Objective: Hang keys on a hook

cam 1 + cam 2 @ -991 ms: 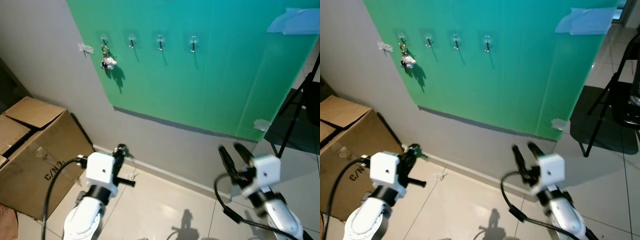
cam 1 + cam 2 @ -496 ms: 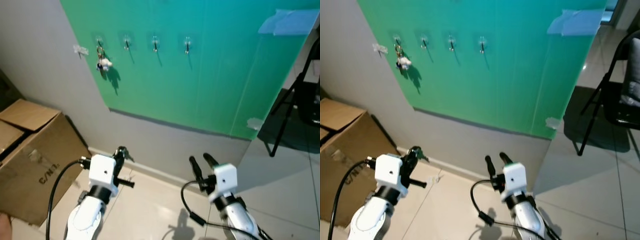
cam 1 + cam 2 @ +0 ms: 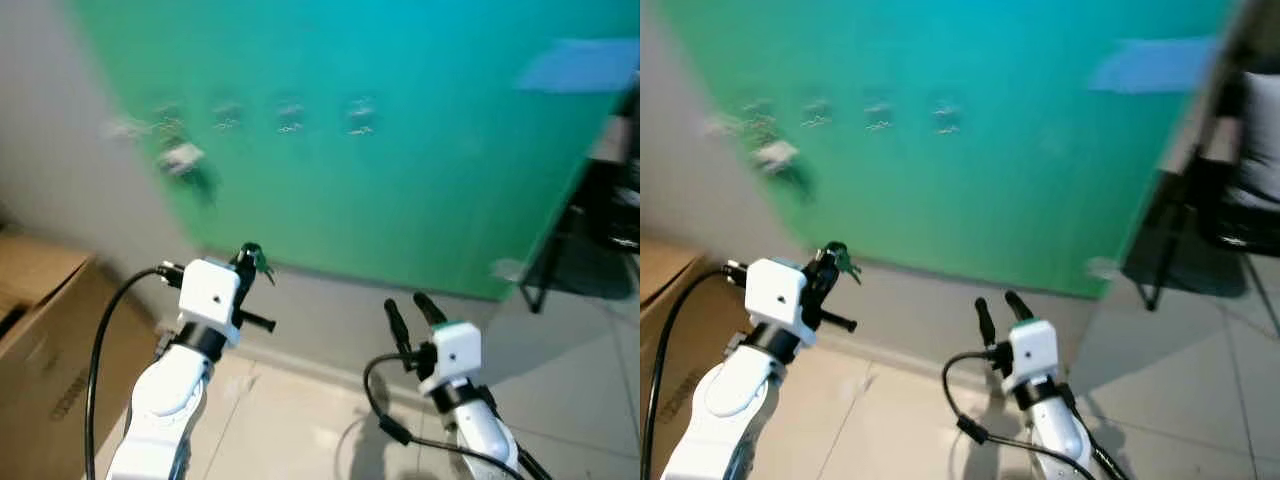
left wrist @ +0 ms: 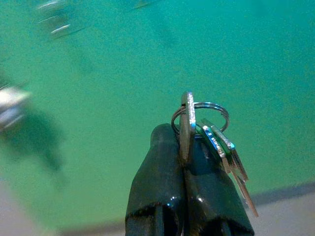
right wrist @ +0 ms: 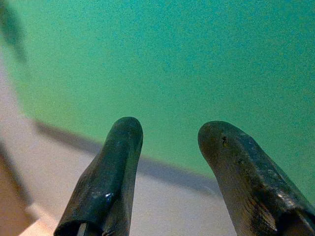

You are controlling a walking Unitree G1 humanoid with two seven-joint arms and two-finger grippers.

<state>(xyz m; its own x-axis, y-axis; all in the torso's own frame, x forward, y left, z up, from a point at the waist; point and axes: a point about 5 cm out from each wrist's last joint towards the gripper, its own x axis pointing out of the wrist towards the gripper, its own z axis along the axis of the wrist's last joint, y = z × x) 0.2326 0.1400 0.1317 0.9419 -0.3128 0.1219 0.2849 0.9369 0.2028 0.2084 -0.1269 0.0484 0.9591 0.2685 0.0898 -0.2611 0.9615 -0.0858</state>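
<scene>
My left gripper (image 3: 247, 262) is shut on a bunch of keys (image 4: 211, 137) on a silver ring, raised in front of the green wall panel (image 3: 400, 170). Several small hooks (image 3: 290, 118) run in a row high on the panel, blurred by camera motion. The leftmost hook bears another key bunch with a white charm (image 3: 180, 157). My right gripper (image 3: 412, 312) is open and holds nothing, lower down and to the right, pointing at the panel's lower edge.
A brown cardboard box (image 3: 40, 350) stands on the floor at the left against the grey wall. A black folding chair (image 3: 600, 220) stands at the right. Pale floor tiles (image 3: 300, 440) lie below the arms.
The camera has shifted and the picture is now blurred. My left gripper has risen with the keys, up slightly from below the panel to the panel's lower edge. The right gripper stays open.
</scene>
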